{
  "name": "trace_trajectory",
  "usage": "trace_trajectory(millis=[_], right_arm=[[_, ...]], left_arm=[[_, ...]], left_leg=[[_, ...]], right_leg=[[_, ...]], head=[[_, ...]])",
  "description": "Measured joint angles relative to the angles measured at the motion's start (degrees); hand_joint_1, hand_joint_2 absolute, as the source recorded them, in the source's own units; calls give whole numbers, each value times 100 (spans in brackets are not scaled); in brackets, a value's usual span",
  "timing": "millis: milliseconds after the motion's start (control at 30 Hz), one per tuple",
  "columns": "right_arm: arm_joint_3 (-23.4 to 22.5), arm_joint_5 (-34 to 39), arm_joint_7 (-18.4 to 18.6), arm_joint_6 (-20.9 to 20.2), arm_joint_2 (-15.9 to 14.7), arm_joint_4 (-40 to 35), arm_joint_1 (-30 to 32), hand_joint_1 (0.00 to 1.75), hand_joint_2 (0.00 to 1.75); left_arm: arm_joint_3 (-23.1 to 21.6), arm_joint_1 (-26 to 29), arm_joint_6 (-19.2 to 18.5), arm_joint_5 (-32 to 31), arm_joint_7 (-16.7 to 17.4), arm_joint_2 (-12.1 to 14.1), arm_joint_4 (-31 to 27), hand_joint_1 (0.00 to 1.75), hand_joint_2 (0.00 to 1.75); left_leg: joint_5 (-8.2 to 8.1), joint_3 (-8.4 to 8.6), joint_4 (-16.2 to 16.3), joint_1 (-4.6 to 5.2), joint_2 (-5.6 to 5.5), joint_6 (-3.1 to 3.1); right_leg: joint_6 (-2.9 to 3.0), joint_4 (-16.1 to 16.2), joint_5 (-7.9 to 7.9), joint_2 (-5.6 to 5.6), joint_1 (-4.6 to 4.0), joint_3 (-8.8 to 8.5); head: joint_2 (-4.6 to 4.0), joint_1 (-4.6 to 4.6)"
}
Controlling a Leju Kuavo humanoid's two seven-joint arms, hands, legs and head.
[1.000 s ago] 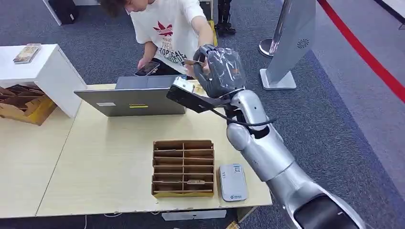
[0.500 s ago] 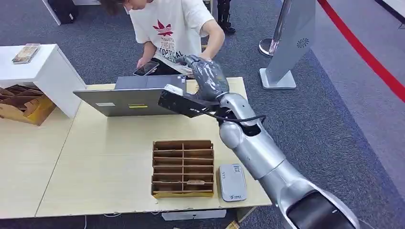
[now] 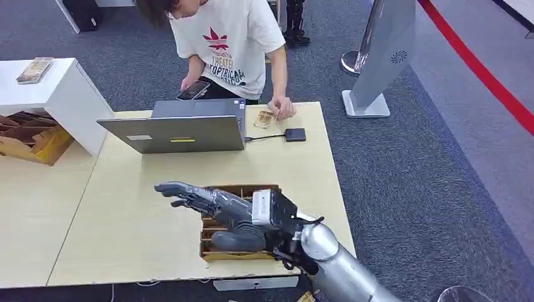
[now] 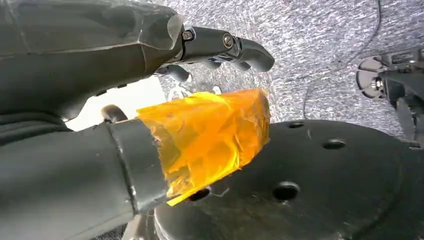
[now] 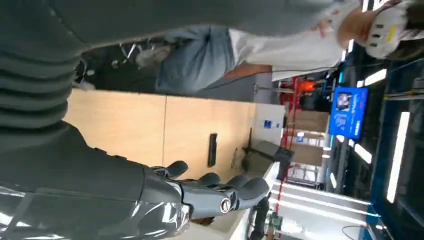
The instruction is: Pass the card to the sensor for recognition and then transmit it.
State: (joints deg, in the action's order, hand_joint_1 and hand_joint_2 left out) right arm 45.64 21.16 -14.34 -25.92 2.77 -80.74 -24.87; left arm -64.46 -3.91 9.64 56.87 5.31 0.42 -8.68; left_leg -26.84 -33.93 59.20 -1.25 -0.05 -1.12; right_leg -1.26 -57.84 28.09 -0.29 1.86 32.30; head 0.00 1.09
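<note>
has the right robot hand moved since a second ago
Yes. The right robot hand has pulled back from the far edge of the table by the laptop and now hangs open over the cardboard tray near the front edge.

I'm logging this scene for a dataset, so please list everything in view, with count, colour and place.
table: one, pale wood, centre
laptop: one, grey, far side of the table
card: one, tan, far table edge under a person's hand
small box on a cable: one, black, right of the laptop
divided tray: one, brown cardboard, near edge, partly behind the right robot hand
white cabinet: one, far left
cardboard tray: one, brown, left of the table
sign stand: one, grey, on the carpet to the right
person: one, white shirt, holding a phone
right robot hand: grey, fingers spread above the tray
left robot hand: grey, orange-taped thumb, hanging low
</note>
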Motion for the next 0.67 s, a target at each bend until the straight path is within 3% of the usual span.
trace_trajectory(millis=[267,667], right_arm=[[-284,885,-33,-221,-221,-494,729,0,0],[-647,1075,-7,-284,-347,-686,1265,0,0]], left_arm=[[31,47,87,151,0,-2,0,0,0],[55,67,151,262,0,-2,0,0,0]], left_leg=[[0,2,0,-1,-1,0],[0,1,0,-1,-1,0]], right_leg=[[1,-1,-1,0,-1,0],[1,-1,-1,0,-1,-1]], head=[[0,2],[0,2]])
